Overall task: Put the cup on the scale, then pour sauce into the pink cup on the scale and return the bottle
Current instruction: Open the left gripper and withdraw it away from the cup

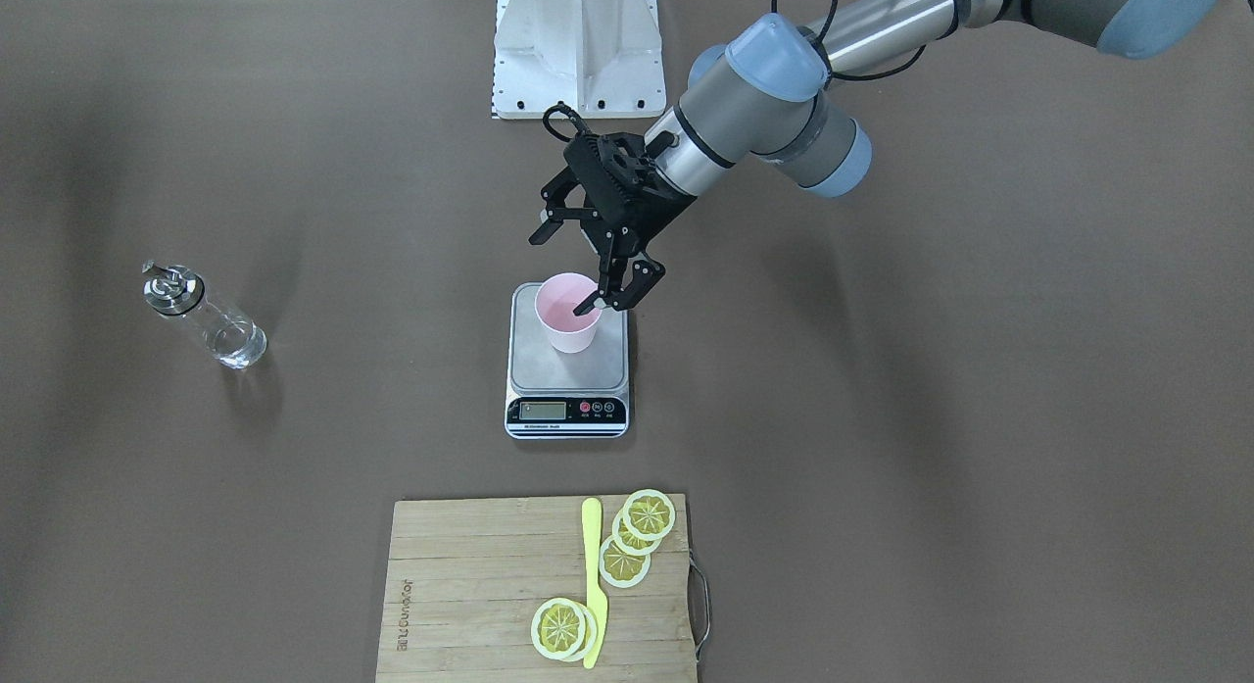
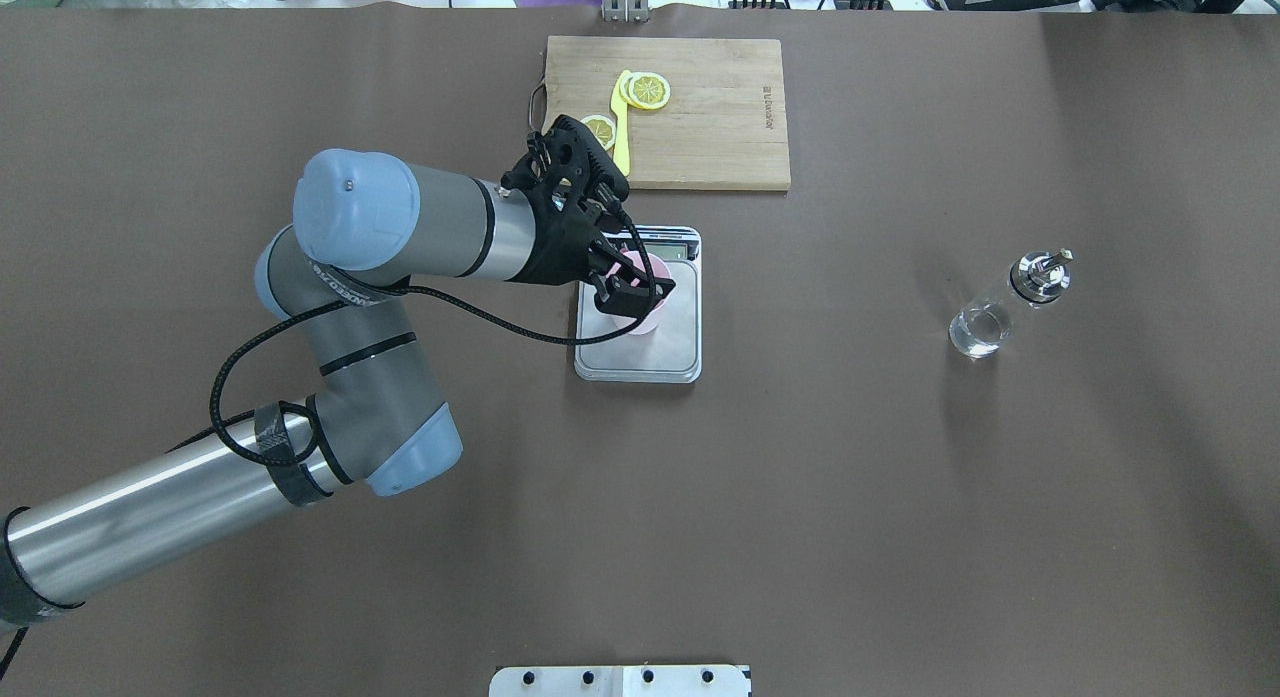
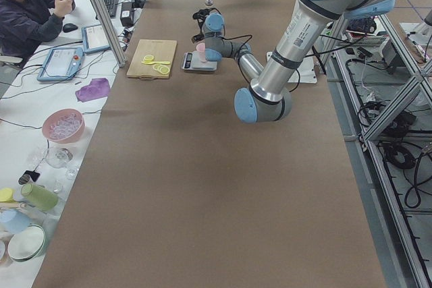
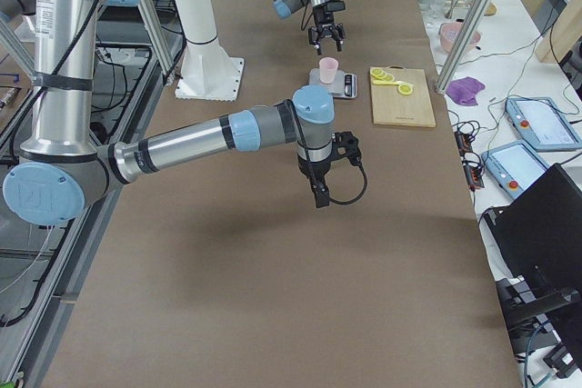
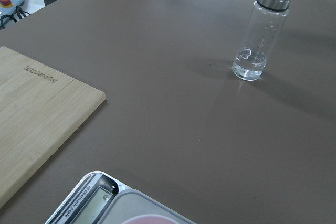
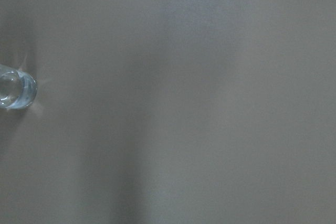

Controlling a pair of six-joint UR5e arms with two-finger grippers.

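Observation:
The pale pink cup stands upright on the steel platform of the scale, toward its robot-side half. My left gripper is open and hovers just above the cup on the robot side, holding nothing. In the overhead view the gripper hides most of the cup. The clear glass bottle with its metal cap stands upright and alone on the robot's right, with a little clear liquid at the bottom. My right gripper hangs over bare table; it is open.
A bamboo cutting board with lemon slices and a yellow knife lies on the operators' side of the scale. The white robot base plate is behind the scale. An operator sits beyond the table.

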